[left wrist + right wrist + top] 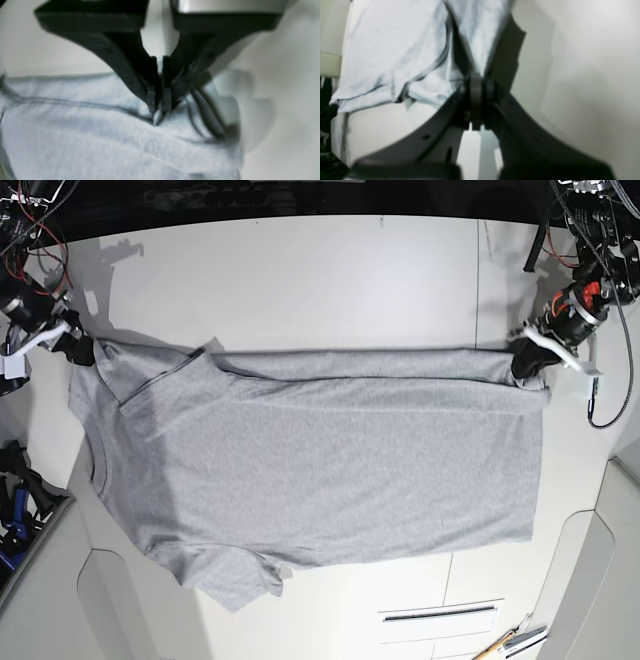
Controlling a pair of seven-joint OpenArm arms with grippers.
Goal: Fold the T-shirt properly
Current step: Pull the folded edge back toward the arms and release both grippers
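1. Tools (503,645) of some kind, small and too far to identify, lie at the near right edge of the tabletop (330,270) in the base view.
2. Near sleeve of the T-shirt (320,460) lies flat on the near left part of the white tabletop, slightly rumpled at its hem.
3. T-shirt body is spread across the middle of the tabletop, plain grey side up, neck end toward the base view's left, bottom hem toward its right.
4. Far long edge of the T-shirt is folded over toward the middle, forming a narrow doubled band running from one arm to the other.
5. Left tool (159,106) stands at the far hem corner, on the base view's right. Its jaws are closed on a pinch of T-shirt fabric, which puckers into creases at the fingertips (151,100).
6. Right tool (480,86) stands at the far shoulder end, on the base view's left. Its jaws are closed on a gathered fold of the T-shirt, and cloth fans out beyond them.
7. Cables (30,220) and arm hardware sit at both far corners, beyond the T-shirt.
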